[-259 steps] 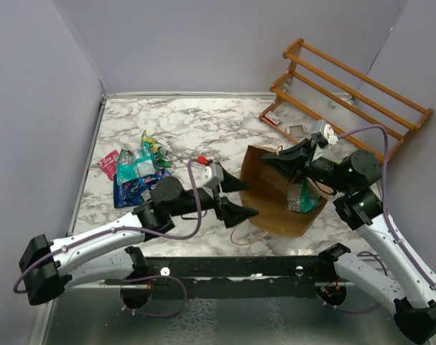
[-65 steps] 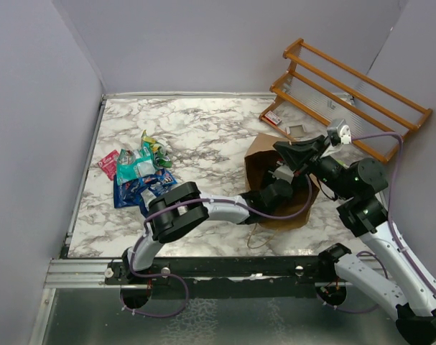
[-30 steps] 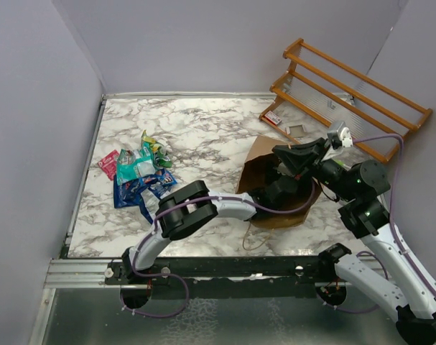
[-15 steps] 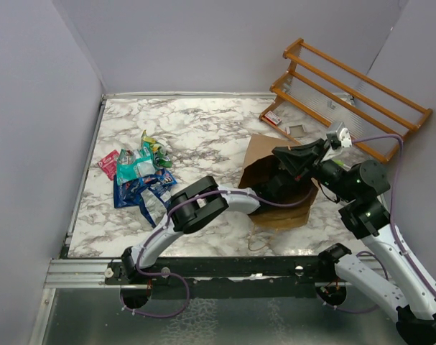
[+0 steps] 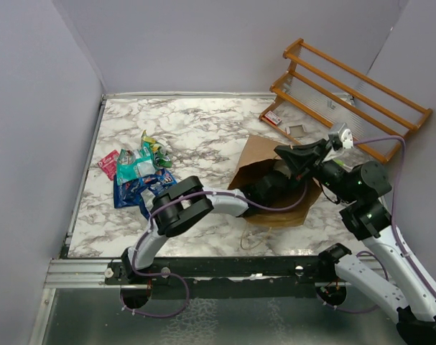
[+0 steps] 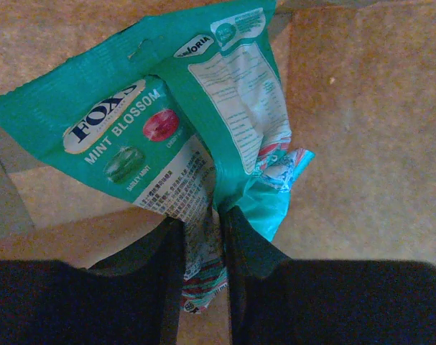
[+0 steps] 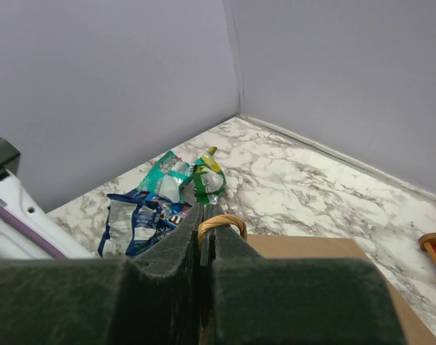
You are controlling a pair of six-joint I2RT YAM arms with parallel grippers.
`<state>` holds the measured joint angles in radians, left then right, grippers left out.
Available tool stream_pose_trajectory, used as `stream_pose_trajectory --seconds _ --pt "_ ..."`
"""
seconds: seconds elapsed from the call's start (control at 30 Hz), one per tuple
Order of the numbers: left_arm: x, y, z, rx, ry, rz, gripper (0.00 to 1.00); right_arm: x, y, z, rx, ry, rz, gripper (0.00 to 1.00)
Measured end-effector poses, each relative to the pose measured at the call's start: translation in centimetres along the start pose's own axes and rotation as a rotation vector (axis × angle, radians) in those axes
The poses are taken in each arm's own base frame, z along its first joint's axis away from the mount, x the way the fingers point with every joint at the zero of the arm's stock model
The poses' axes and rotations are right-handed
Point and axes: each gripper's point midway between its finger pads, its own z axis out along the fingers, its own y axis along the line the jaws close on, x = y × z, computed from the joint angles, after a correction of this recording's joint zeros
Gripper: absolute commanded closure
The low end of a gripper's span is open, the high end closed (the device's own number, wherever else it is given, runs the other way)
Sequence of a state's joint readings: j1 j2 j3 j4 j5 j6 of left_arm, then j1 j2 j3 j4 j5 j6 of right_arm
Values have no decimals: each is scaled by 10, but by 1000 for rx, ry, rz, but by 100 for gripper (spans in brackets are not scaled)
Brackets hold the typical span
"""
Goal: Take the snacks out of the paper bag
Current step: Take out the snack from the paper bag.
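The brown paper bag (image 5: 255, 157) lies on its side at the right, mouth toward the left. My right gripper (image 5: 286, 154) is shut on its upper loop handle (image 7: 222, 221) and holds that side up; in the right wrist view the gripper (image 7: 207, 224) sits above the bag's panel (image 7: 311, 251). My left arm reaches into the bag, so the left gripper is hidden in the top view. Inside the bag (image 6: 361, 108), the left gripper (image 6: 202, 226) pinches the bottom edge of a green mint snack packet (image 6: 167, 122). Several other snacks (image 5: 138, 172) lie piled at the left.
A wooden slatted rack (image 5: 347, 93) leans at the back right, with a small red and white item (image 5: 273, 118) at its foot. The bag's other loop handle (image 5: 250, 237) trails on the marble near the front edge. Grey walls close in the table.
The left jaws have gone from wide open to closed on the green packet's edge inside the bag. The bag's top flap has swung further left. The right gripper has kept its hold.
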<state>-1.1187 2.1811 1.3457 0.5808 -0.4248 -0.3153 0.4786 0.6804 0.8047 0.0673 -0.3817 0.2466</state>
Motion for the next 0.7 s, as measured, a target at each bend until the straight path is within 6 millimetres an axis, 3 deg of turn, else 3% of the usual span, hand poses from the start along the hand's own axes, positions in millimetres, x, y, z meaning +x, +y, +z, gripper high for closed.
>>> stream_pose_trajectory --seconds 0.4,0.7 --pt "-35 -27 -86 178 42 72 87 1 -30 6 146 -1 -32 98" --pt "-49 -35 -157 319 73 155 90 -15 -51 5 265 -36 -66 98"
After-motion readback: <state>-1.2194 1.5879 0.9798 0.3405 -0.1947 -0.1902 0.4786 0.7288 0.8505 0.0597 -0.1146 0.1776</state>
